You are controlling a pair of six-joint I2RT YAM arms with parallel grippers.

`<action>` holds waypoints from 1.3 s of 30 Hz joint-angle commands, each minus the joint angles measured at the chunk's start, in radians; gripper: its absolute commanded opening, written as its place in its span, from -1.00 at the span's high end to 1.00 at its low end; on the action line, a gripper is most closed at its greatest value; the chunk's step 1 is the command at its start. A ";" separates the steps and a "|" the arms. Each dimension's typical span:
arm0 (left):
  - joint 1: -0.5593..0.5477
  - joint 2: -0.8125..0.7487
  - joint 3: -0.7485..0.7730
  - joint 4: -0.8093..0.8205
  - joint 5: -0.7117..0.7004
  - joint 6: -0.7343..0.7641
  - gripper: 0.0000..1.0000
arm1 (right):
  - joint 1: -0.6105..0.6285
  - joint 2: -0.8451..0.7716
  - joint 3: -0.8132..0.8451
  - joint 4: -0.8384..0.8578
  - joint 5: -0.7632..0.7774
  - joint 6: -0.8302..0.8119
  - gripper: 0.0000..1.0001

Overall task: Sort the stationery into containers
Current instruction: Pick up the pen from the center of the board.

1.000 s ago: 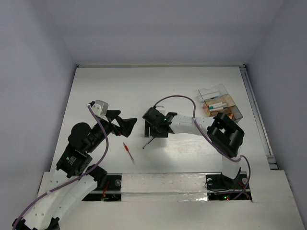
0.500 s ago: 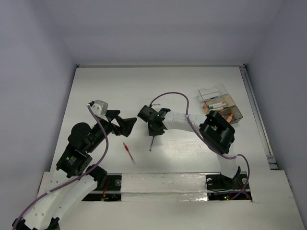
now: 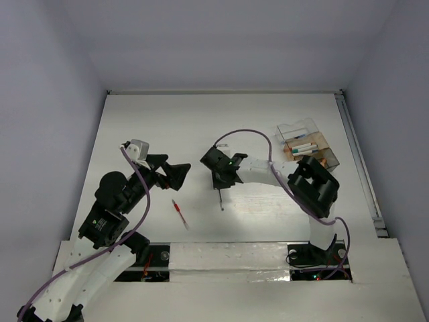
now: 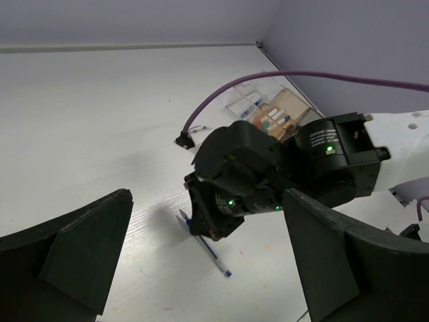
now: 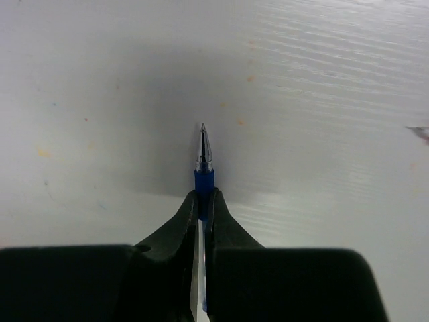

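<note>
A blue pen (image 5: pixel 203 157) is pinched at its blue grip by my right gripper (image 5: pixel 203 198), tip pointing away from the wrist camera. From above, the right gripper (image 3: pixel 220 181) sits mid-table and the blue pen (image 3: pixel 220 200) trails toward the near edge. I cannot tell whether the pen touches the table. A red pen (image 3: pixel 179 213) lies on the table below my left gripper (image 3: pixel 179 176), which hovers open and holds nothing. The clear container (image 3: pixel 308 149) stands at the right with pens and an orange piece in its compartments.
The right arm's purple cable (image 3: pixel 244 136) arcs over the table between the right gripper and the container. A metal rail (image 3: pixel 358 161) runs along the table's right edge. In the left wrist view the container (image 4: pixel 278 115) shows beyond the right arm.
The right gripper has shut on the blue pen and shifted a little to the right with it. The left arm has barely moved; the red pen lies where it was.
</note>
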 commanded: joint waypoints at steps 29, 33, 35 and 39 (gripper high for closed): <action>-0.007 0.303 -0.041 0.332 0.226 -0.227 0.26 | -0.030 -0.586 -0.250 0.892 -0.295 -0.158 1.00; -0.007 0.287 -0.038 0.321 0.190 -0.227 1.00 | -0.030 -0.591 -0.251 0.886 -0.301 -0.154 1.00; -0.007 0.267 -0.030 0.312 0.170 -0.218 1.00 | -0.030 -0.592 -0.253 0.876 -0.301 -0.149 1.00; -0.007 0.240 0.020 0.226 0.152 -0.160 1.00 | -0.040 -0.617 -0.235 0.762 -0.278 -0.201 0.54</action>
